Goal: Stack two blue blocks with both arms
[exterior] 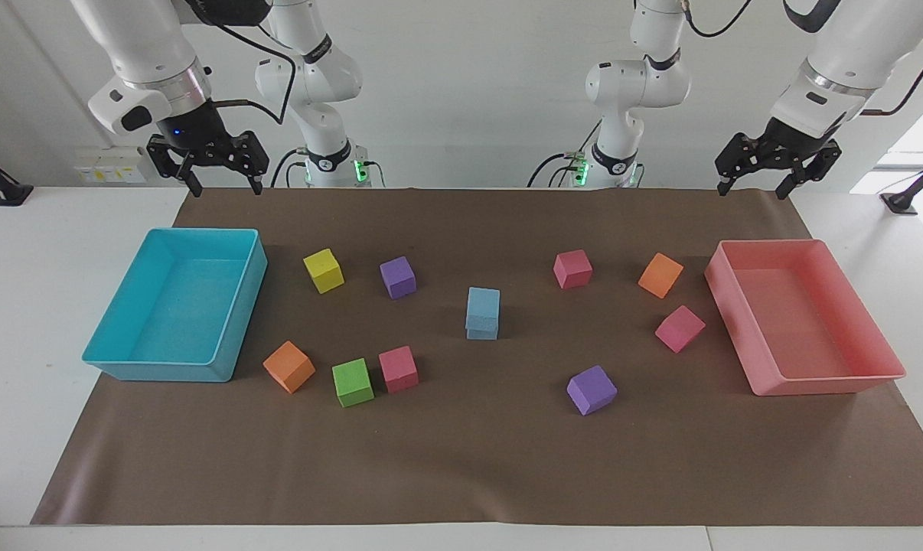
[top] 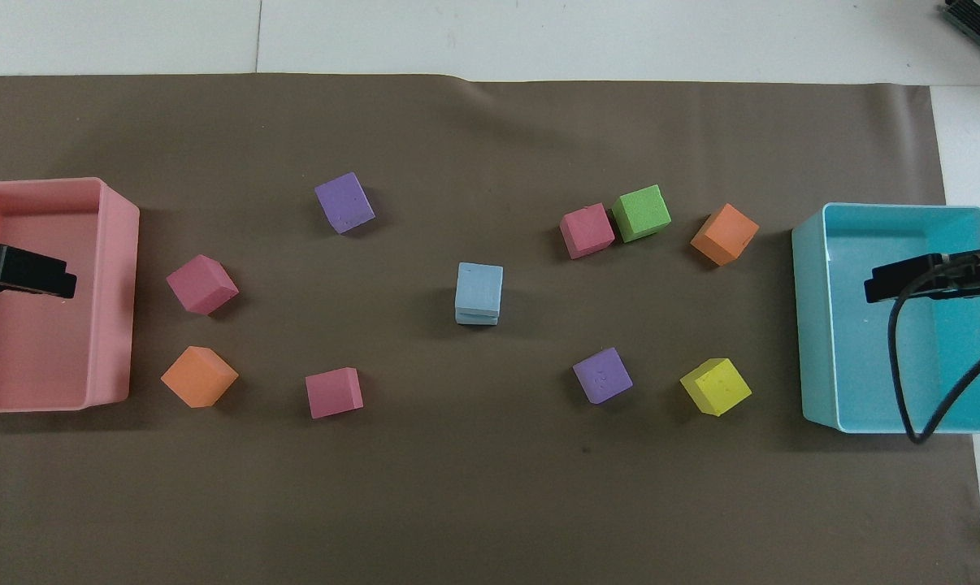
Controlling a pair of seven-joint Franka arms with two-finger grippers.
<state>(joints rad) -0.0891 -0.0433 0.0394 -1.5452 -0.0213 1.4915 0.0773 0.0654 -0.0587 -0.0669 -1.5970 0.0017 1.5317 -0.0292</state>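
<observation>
Both grippers, left (exterior: 763, 186) and right (exterior: 220, 181), hang wide open and empty; blue blocks (exterior: 483, 312) already stacked, so looks done.

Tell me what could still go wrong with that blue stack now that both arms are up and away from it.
The upper blue block sits slightly offset on the lower blue block, so a bump of the table might topple it. The left end effector and right end effector hang open over the tabletop near the pink tray and cyan tray; a low return sweep could clip a rim.
</observation>
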